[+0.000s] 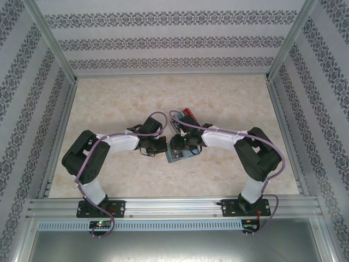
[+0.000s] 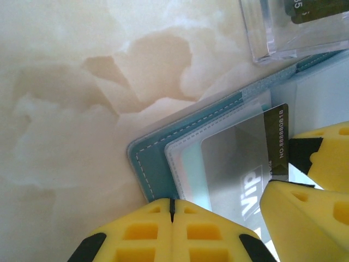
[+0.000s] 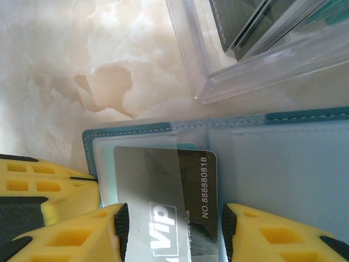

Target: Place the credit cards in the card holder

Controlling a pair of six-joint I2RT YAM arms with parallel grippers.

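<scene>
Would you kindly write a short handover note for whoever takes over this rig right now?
Left gripper: shut, tips at the card holder's edge, seemingly pinning it open.
Right gripper: jaws straddle the VIP card, with a slight gap at one pad; looks unclamped.
Done: that card sits partly inside a clear pocket of the holder.
Left: push it fully home, then fetch the other cards from the clear box beside the holder.

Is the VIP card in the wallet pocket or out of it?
Partly in: the wallet's clear pocket covers most of the card; its numbered edge lies bare.
</scene>
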